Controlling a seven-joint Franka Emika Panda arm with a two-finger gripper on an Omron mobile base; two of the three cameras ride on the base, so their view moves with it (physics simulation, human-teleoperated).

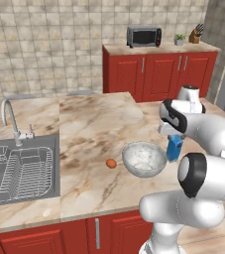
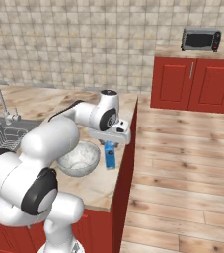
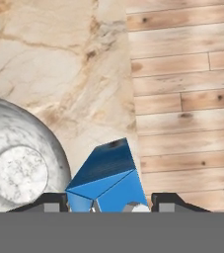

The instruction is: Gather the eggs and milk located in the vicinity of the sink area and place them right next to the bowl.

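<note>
The milk (image 1: pixel 174 149) stands upright on the marble counter (image 1: pixel 94 134), just beside the bowl (image 1: pixel 143 159) on the side away from the sink (image 1: pixel 20 171) and near the counter's outer edge, beyond which lies the wooden floor (image 2: pixel 182 163). From the right base view the carton (image 2: pixel 109 154) sits directly under the hand, its blue body visible below the wrist. The gripper (image 3: pixel 108 205) is placed over the carton's top, one dark finger on each side of the blue carton (image 3: pixel 106 180), jaws narrowed around it; contact looks like a grip on the milk. Whether the carton's base rests on the counter or clears it slightly cannot be told. The bowl is upright, its pale interior visible, its rim (image 3: pixel 54 143) curving close to the carton in the hand view. The egg (image 1: pixel 111 163) lies on the counter just beside the bowl on the sink side, apart from the gripper. The sink is recessed at the counter's far left, holding a wire dish rack (image 1: pixel 27 171), with the curved faucet (image 1: pixel 10 119) behind it. A toaster oven (image 1: pixel 143 36) sits on the red cabinets (image 1: pixel 158 74) against the tiled wall.
</note>
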